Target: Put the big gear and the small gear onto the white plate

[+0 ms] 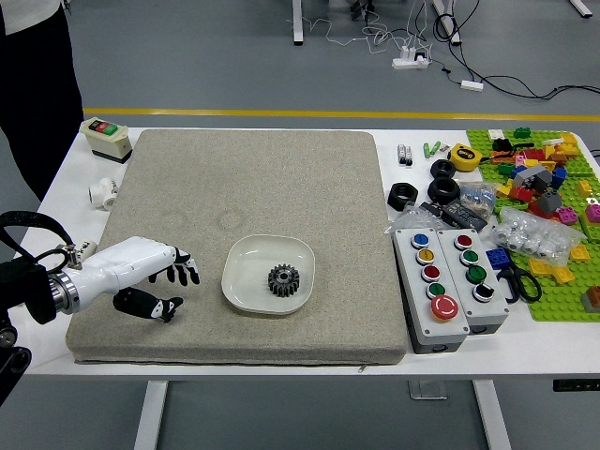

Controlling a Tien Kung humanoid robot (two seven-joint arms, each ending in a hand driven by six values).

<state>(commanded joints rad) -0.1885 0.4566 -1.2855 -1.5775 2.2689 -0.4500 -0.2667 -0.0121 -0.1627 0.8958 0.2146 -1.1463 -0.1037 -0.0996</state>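
My left hand [176, 289] reaches in from the left over the grey-brown mat, left of the plate. Its thumb and fingers are spread apart and hold nothing. The white plate [242, 270] lies on the mat, right of that hand and apart from it. One dark toothed gear [283, 279] rests inside the plate, towards its lower right. A second, small gear can partly be seen on the mat under my left thumb's tip. My right hand is out of view.
Two button boxes [427, 291] stand right of the mat [337, 216], with black rings [403, 195] and a yellow tape measure [464, 157] behind. Bricks cover green baseplates [562, 305] farther right. A switch box [106, 141] sits back left. A person stands behind the far left corner.
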